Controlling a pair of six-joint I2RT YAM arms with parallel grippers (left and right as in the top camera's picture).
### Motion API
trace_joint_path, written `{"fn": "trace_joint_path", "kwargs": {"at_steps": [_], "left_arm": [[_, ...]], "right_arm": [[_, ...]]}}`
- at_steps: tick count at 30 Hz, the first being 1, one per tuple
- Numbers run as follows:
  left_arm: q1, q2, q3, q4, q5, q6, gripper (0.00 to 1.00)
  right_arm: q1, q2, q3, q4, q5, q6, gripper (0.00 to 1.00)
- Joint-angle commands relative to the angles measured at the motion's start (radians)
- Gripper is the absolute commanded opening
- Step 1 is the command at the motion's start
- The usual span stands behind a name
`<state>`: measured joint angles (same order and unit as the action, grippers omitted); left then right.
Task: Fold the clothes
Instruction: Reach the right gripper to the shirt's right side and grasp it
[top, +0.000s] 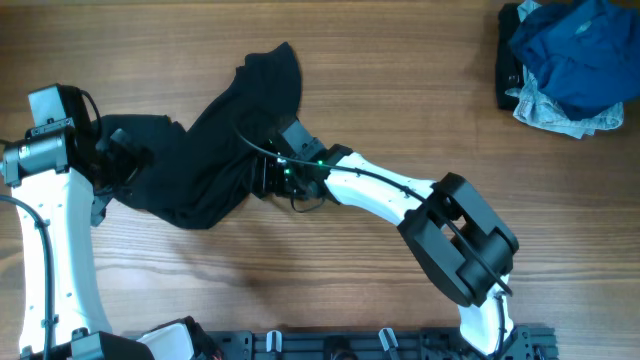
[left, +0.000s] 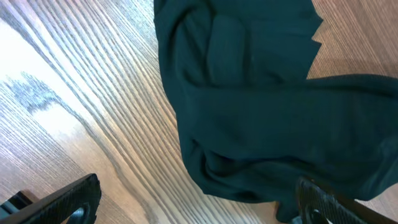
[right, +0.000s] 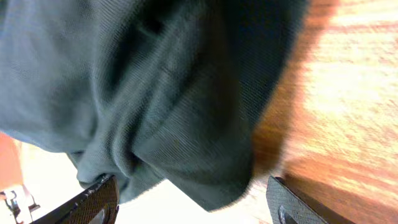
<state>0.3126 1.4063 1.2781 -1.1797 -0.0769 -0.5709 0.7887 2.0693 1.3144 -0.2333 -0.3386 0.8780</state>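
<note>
A black garment (top: 215, 140) lies crumpled on the wooden table, left of centre. My left gripper (top: 118, 160) is at its left end; in the left wrist view the jaws (left: 196, 202) are wide open, with the dark cloth (left: 261, 106) lying between and ahead of them. My right gripper (top: 272, 170) is at the garment's right edge; in the right wrist view the jaws (right: 193, 202) are wide open around a bunched fold of the cloth (right: 155, 106), not closed on it.
A pile of blue and pale clothes (top: 570, 60) sits at the far right corner of the table. Bare wood (top: 400, 80) lies between the pile and the black garment. A black rail (top: 380, 345) runs along the front edge.
</note>
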Motion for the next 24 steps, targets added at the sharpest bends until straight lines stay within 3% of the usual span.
{"fn": "trace_joint_path", "kwargs": {"at_steps": [1,5,7,9,11,17,21,24], "left_arm": [[0.004,-0.004,-0.002,-0.003,0.009,-0.014,1.00],[0.004,-0.004,-0.002,-0.004,0.009,-0.013,1.00],[0.004,-0.004,-0.002,-0.003,0.009,-0.014,1.00],[0.004,-0.004,-0.002,-0.006,0.009,-0.013,1.00],[0.003,-0.004,-0.002,-0.015,0.010,-0.013,1.00],[0.003,-0.004,-0.002,-0.022,0.099,-0.012,1.00],[0.000,-0.004,-0.003,-0.023,0.229,0.102,1.00],[-0.097,-0.004,-0.003,-0.024,0.250,0.122,1.00]], "right_arm": [[0.000,0.067,0.019,0.085,-0.048,0.016,0.77],[-0.002,0.103,0.019,0.114,-0.105,0.039,0.75],[-0.004,0.102,0.019,0.111,-0.105,0.039,0.54],[-0.023,0.093,0.019,0.090,-0.104,0.040,0.21],[-0.052,0.082,0.020,0.059,-0.104,0.040,0.04],[-0.199,-0.053,0.020,-0.004,-0.095,-0.061,0.04],[-0.303,-0.202,0.020,-0.041,-0.027,-0.103,0.04],[-0.388,-0.260,0.020,-0.066,0.040,-0.138,0.04]]}}
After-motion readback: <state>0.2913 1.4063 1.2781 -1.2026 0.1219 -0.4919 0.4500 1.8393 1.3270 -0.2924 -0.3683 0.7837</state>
